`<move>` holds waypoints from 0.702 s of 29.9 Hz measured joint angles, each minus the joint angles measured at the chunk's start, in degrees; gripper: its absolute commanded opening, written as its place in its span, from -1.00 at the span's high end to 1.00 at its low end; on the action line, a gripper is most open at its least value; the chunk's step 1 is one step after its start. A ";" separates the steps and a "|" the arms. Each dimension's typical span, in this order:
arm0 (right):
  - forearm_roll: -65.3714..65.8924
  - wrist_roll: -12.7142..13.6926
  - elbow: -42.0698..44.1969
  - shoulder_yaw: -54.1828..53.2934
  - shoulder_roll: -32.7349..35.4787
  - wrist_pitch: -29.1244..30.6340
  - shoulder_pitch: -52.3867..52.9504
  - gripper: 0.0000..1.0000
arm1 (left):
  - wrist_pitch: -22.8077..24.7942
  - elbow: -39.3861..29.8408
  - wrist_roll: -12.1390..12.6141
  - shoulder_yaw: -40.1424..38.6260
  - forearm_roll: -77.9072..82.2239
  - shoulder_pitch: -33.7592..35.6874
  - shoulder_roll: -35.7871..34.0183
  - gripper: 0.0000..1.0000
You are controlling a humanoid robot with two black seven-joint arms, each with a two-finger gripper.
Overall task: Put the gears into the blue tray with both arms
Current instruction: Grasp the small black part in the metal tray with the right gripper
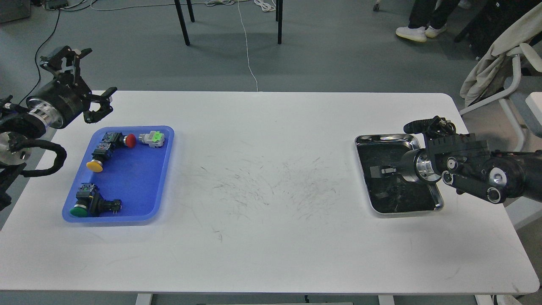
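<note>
Left gripper spread at ten o'clock of the blue tray; right gripper over the steel tray, its state perhaps closed, cannot tell.

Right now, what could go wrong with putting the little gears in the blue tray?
The gears would be hard to spot: the steel tray has a dark inside and the right gripper hangs over it, so I cannot pick them out. The blue tray already holds four switches, so a gear could land on one.
</note>
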State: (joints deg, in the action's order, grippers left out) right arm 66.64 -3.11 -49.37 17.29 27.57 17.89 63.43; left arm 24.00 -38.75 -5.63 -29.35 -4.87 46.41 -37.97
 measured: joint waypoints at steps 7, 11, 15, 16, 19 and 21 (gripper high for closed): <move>0.78 -0.75 -0.05 0.44 0.11 0.13 0.04 0.31 | 0.00 0.00 -0.07 0.00 0.00 -0.32 -0.08 -0.99; 2.28 -0.87 -0.11 0.43 0.11 0.18 0.06 0.57 | 0.00 0.00 -0.07 0.00 0.02 -0.35 -0.09 -0.99; 2.82 -0.87 -0.10 0.44 0.11 0.23 0.11 0.67 | -0.05 0.00 -0.02 0.00 0.04 -0.35 -0.09 -0.99; 2.85 -0.86 -0.10 0.45 0.12 0.25 0.14 0.69 | -0.07 0.00 -0.02 0.00 0.04 -0.35 -0.09 -0.99; 2.89 -0.95 -0.10 0.51 0.17 0.31 0.37 0.76 | -0.09 0.00 -0.01 0.00 0.10 -0.35 -0.10 -0.99; 2.90 -1.06 -0.10 0.52 0.22 0.35 0.64 0.79 | -0.09 0.00 0.05 0.00 0.12 -0.35 -0.16 -0.99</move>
State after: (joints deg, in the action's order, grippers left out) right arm 69.54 -4.16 -49.46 17.81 27.79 18.24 64.06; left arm 23.90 -38.76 -5.57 -29.35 -4.75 46.05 -38.14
